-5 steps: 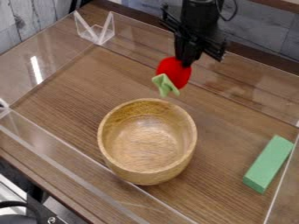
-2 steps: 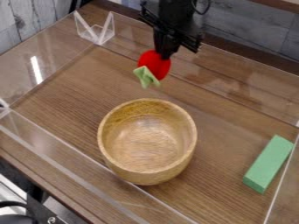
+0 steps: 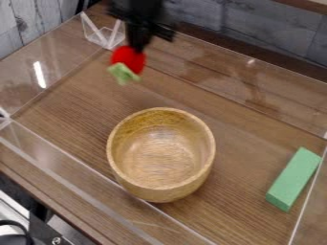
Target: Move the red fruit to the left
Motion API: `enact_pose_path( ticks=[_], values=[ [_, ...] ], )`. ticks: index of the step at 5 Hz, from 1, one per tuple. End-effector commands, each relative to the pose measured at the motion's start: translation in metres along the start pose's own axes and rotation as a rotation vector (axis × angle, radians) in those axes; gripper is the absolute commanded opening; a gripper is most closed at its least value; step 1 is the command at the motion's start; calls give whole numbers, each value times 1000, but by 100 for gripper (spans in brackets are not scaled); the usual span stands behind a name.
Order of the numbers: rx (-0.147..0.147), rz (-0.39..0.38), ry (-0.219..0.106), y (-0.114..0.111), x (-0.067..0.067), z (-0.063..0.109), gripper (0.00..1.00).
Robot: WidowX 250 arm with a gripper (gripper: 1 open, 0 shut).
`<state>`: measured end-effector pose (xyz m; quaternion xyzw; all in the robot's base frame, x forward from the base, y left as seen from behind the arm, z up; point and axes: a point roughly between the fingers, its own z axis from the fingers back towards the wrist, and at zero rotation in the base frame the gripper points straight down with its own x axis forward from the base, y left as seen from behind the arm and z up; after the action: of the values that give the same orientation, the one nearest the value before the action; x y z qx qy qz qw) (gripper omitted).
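The gripper (image 3: 134, 50) is pinched shut on the red fruit (image 3: 125, 62), which hangs directly beneath it, green stem end lowest, above the tabletop (image 3: 243, 105) up-left of the 1 wooden bowl (image 3: 161, 153) (well apart), so release means lowering straight down

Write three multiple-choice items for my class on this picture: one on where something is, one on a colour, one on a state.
1. Where is the red fruit?
A. in the wooden bowl
B. held above the table, up and left of the bowl
C. on the green block

2. What colour is the block at the right?
A. light green
B. blue
C. red

3. What does the wooden bowl hold?
A. the fruit
B. the block
C. nothing

Answers: 1 B, the fruit hangs from the gripper beyond the bowl's rim. 2 A, it is pale green. 3 C, bare wood shows inside.
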<state>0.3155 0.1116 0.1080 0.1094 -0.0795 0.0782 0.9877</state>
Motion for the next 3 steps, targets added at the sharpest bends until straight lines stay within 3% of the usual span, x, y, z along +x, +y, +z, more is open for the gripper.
enact_pose_path(
  ticks=[1, 2, 3],
  values=[
    [37, 82, -47, 38, 12, 0, 0],
    [54, 127, -35, 56, 14, -17, 0],
    [54, 123, -33, 56, 26, -27, 0]
  ],
)
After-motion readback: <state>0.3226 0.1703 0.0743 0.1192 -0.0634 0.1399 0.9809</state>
